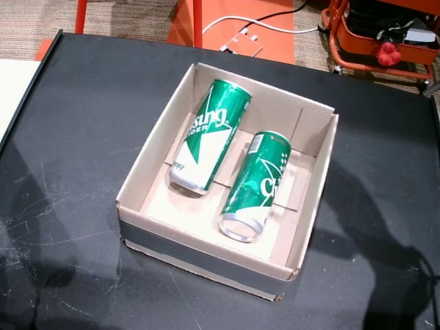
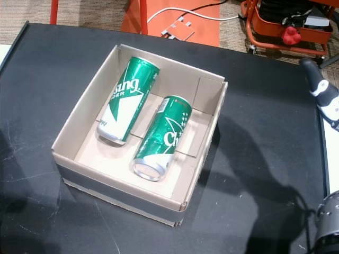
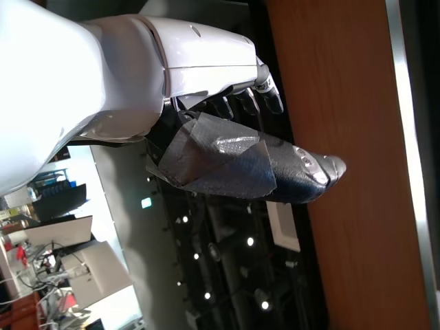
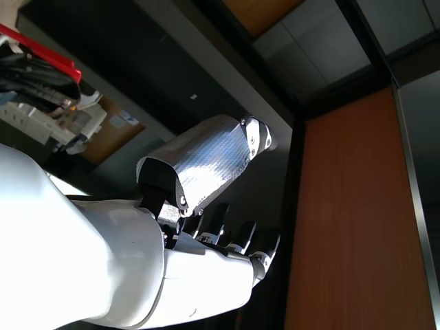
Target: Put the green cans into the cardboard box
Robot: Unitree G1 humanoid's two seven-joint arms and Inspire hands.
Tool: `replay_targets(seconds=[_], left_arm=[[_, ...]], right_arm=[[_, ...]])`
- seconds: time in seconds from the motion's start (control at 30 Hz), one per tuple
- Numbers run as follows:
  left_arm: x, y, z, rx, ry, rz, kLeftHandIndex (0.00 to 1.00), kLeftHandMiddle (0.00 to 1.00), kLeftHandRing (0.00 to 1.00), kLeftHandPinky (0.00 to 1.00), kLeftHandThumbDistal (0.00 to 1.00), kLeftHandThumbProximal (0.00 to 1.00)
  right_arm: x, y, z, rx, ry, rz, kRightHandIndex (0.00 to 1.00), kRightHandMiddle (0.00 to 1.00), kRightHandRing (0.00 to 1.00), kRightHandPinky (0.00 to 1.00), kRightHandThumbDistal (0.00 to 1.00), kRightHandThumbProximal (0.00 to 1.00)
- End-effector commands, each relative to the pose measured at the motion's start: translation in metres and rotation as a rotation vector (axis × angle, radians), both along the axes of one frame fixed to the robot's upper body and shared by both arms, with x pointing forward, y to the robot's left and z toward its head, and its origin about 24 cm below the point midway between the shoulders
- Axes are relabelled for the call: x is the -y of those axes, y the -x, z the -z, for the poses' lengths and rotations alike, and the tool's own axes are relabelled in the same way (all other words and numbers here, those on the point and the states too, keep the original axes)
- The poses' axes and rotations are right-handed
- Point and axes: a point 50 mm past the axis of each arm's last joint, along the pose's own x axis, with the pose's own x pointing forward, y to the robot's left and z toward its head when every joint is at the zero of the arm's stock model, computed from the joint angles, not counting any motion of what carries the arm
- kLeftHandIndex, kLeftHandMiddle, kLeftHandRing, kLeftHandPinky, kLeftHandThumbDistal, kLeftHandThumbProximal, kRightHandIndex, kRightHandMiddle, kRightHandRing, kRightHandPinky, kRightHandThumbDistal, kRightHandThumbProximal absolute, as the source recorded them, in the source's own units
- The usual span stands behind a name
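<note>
Two green cans lie on their sides inside the open cardboard box point(image 1: 206, 242) point(image 2: 114, 182) at the middle of the black table. One can point(image 1: 210, 134) point(image 2: 127, 100) lies at the left of the box, the other point(image 1: 256, 184) point(image 2: 161, 137) at its right, closed bottom end toward me. My left hand point(image 3: 227, 130) shows only in the left wrist view, fingers extended, holding nothing, pointing at the room. My right hand point(image 4: 206, 206) is open and empty too; part of it point(image 2: 324, 94) shows at the right edge of a head view, well clear of the box.
The black table point(image 1: 75, 151) surrounds the box on all sides. Beyond its far edge stand an orange cart point(image 1: 378, 41) and an orange floor panel with a white cable point(image 1: 240, 27). A white surface point(image 1: 12, 86) borders the table's left edge.
</note>
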Motion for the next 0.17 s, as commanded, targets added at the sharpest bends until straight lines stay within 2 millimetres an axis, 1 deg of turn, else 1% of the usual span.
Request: replay_targets(seconds=[0.0,0.03,0.13], left_arm=[[-0.0021,0.0053,0.0018,0.007,0.010,-0.001,0.95,0.86,0.90,0.86,0.59,0.81],[-0.0031,0.0059,0.0014,0.009,0.006,-0.001,0.95,0.87,0.90,0.87,0.57,0.82],[-0.0041,0.0076,0.0009,0.018,0.004,-0.002,0.95,0.87,0.91,0.87,0.57,0.83]], right_arm=[[0.0007,0.0013,0.0037,0.005,-0.035,0.012,0.80,0.73,0.86,0.89,0.82,0.54],[-0.0003,0.0014,0.0050,0.002,-0.041,0.011,0.80,0.73,0.86,0.89,0.83,0.55],[-0.0030,0.0016,0.0055,0.008,-0.045,-0.006,0.79,0.73,0.87,0.89,0.81,0.53]])
